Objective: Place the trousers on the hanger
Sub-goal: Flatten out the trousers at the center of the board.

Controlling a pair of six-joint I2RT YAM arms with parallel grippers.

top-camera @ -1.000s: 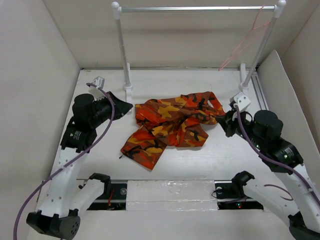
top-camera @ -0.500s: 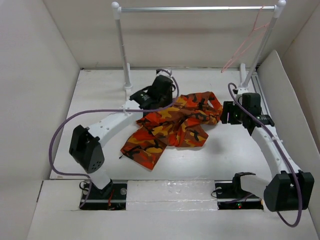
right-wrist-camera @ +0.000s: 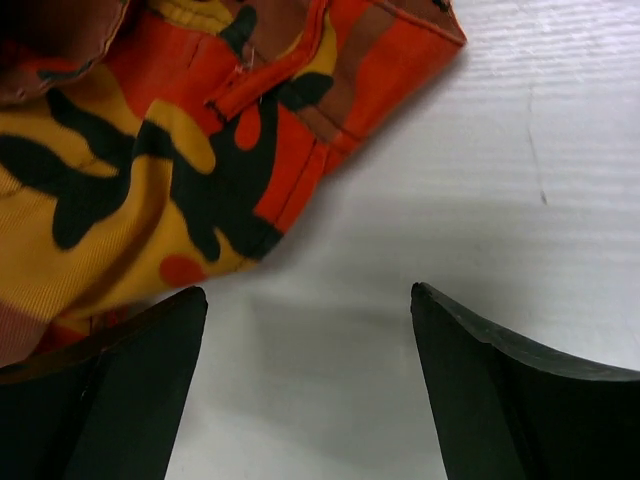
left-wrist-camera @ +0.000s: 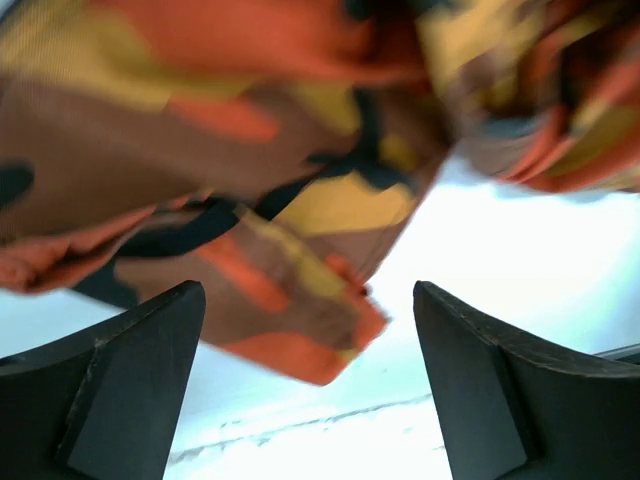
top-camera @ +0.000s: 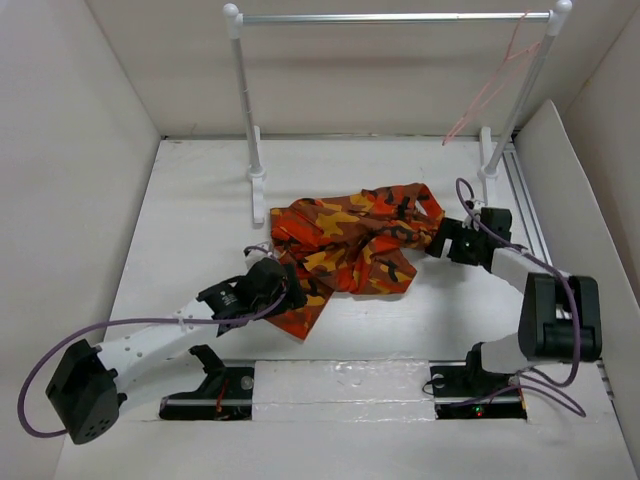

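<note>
Both arms have come off their folded-back pose and are down at the trousers [top-camera: 345,250].

Left gripper [top-camera: 285,295]: a second ago it was shut and parked by the left wall. Half a second ago it was stretched over the far edge of the cloth. It now sits low at the near-left leg end. The jaws are spread wide with nothing clamped. The left wrist view is blurred, but a leg hem lies in the gap between the fingers [left-wrist-camera: 130,370].

Right gripper [top-camera: 437,243]: this one was also shut before, and its jaws now stand wide too. It sits at the right corner of the garment. In the right wrist view the cloth corner lies ahead and to the left, over the left finger [right-wrist-camera: 110,390], with bare table [right-wrist-camera: 420,180] between the two.

The trousers haven't moved. They're the same crumpled heap mid-table, not lifted and not flattened.

The hanger [top-camera: 490,85] hasn't moved either. It hangs at the right end of the rail [top-camera: 390,17], well apart from the cloth.

My read is that you're set up for a two-point pick, leg end and waist corner, and no grasp is made yet. Getting the garment onto the hanger is all still ahead.

Watch the right side, because the cloth isn't centred in that gap. Closing there may catch only an edge, or nothing.
</note>
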